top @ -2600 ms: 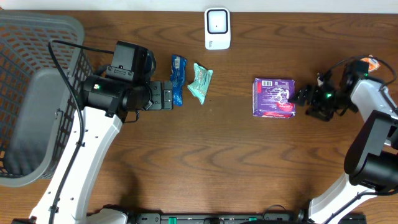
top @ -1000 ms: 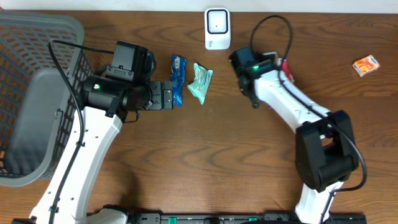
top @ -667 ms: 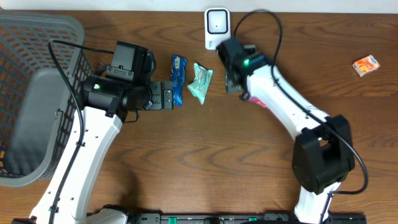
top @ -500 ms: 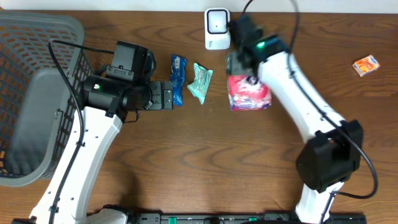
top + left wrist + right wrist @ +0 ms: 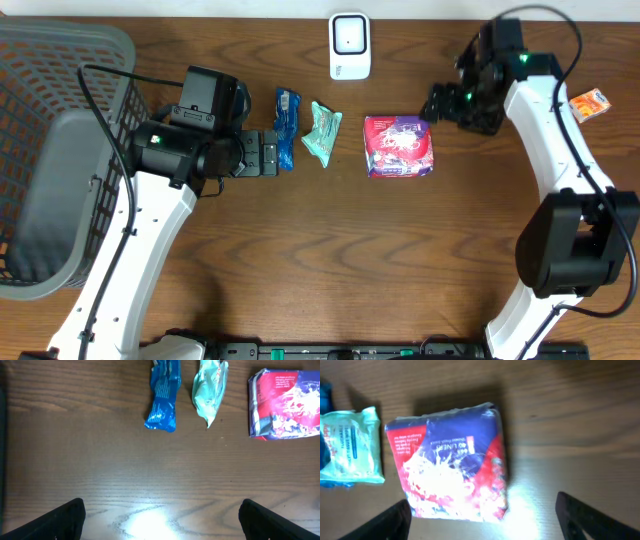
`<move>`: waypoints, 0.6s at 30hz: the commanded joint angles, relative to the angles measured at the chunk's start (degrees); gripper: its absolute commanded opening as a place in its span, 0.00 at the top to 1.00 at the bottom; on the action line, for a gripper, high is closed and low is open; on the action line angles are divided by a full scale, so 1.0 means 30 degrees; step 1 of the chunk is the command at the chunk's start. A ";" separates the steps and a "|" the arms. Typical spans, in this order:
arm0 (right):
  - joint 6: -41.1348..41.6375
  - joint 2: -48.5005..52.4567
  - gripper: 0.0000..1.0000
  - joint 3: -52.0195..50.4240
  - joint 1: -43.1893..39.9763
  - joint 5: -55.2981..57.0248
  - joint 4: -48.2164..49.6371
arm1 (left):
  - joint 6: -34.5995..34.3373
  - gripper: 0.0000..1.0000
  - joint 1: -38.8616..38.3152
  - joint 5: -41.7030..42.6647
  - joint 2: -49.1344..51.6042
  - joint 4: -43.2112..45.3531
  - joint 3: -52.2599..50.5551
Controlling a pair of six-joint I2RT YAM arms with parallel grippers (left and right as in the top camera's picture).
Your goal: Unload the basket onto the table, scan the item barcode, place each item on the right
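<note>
The item, a red and blue package (image 5: 399,146), lies flat on the table below and to the right of the white scanner (image 5: 350,45). My right gripper (image 5: 436,103) hangs open just right of the package, holding nothing. In the right wrist view the package (image 5: 452,470) sits ahead of the wide-apart fingers (image 5: 385,522), mostly clear of them. My left gripper (image 5: 275,152) is open beside a blue packet (image 5: 287,125) and a teal packet (image 5: 322,133). The left wrist view has bare wood between its fingers (image 5: 60,520), with the blue packet (image 5: 162,397) and the package (image 5: 285,405) farther ahead.
A grey basket (image 5: 50,150) fills the left end of the table. A small orange box (image 5: 589,104) lies at the far right edge. The teal packet (image 5: 350,445) shows at the left of the right wrist view.
My right arm carried the package a little left, let it go red side up in the middle, and drew back to the right. The left arm stayed still.
</note>
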 commanded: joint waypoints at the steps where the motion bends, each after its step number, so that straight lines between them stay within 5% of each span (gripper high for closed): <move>1: -0.1166 0.0415 0.15 -0.2499 -0.0270 -0.4073 0.1435 | 0.0270 0.02 0.0066 -0.0182 0.0029 -0.0073 0.0051; 9: 0.0707 0.0415 0.31 -0.7905 -0.0233 -0.4167 0.6703 | 0.0270 0.02 0.0066 -0.0182 0.0029 -0.0073 0.0044; 12: 0.1144 0.0415 0.54 -0.9289 -0.0226 -0.4218 0.8714 | 0.0270 0.02 0.0066 -0.0182 0.0029 -0.0073 0.0051; 16: 0.1268 0.0415 0.98 -0.9566 -0.0219 -0.6324 0.9901 | 0.0270 0.02 0.0066 -0.0182 0.0029 -0.0073 0.0051; 18: 0.1734 0.0393 0.99 -0.9282 -0.0189 -0.7898 1.0601 | 0.0270 0.02 0.0066 -0.0182 0.0029 -0.0073 0.0051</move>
